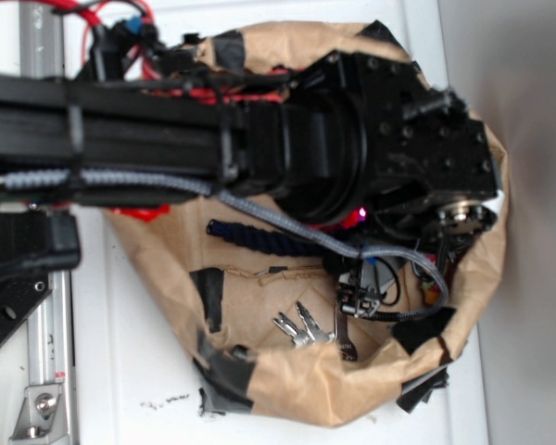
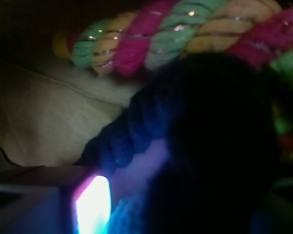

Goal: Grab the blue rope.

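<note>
1. Blue rope: thick, dark navy, twisted cord lying on the brown paper, running from left of centre rightward until it passes under the black arm. In the wrist view it fills the lower middle as a dark twisted mass, very close to the camera. Judged soft, light and limp; it should squash under a pinch and sag on either side of the hold. The twisted ridges offer good friction. Best hold, by judgement: across the body of the cord, not an end.
2. Metal keys: small silvery pieces on the paper below the rope, apart from it.
3. Multicoloured rope: pink, green and yellow twist, lying just beyond the blue rope in the wrist view; a wide pinch could catch it too.
4. End effector: partly hidden by the arm in the exterior view and lost in dark blur at the wrist; cannot tell how far apart the fingers stand, or whether they hold anything.
</note>
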Tool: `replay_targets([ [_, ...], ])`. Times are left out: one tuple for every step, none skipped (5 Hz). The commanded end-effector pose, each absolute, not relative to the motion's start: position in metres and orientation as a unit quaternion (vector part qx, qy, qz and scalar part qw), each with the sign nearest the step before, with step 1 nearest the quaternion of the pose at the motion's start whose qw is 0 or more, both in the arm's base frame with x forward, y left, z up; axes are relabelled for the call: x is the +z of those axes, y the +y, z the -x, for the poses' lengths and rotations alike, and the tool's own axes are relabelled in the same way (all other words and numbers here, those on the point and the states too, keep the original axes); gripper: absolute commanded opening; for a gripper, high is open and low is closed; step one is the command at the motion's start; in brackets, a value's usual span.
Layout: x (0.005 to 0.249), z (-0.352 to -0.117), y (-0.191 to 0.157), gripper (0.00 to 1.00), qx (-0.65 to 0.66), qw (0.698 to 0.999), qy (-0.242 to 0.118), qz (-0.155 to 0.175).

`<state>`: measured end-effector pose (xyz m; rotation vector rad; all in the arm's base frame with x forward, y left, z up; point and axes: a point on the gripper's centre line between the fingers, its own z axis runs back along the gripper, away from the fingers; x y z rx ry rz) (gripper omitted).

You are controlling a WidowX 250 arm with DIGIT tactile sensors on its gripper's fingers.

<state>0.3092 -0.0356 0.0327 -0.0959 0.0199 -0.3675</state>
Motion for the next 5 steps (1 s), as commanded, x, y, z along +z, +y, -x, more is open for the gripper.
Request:
replay_targets([
  [0.076,-0.275,-0.045,0.00,-0.124,0.992,-0.010,-0.003],
  [0.097,-0.246,-0.045,0.00,-0.013,0.994,0.010,-0.111],
  [0.123,-0.230,-0.031,0.00,0.076,0.995,-0.004,-0.061],
  [0.134,-0.233,-0.030,0.00,0.083,0.996,-0.020,-0.011],
  [0.150,-0.237,-0.023,0.00,0.114,0.993,-0.035,0.010],
])
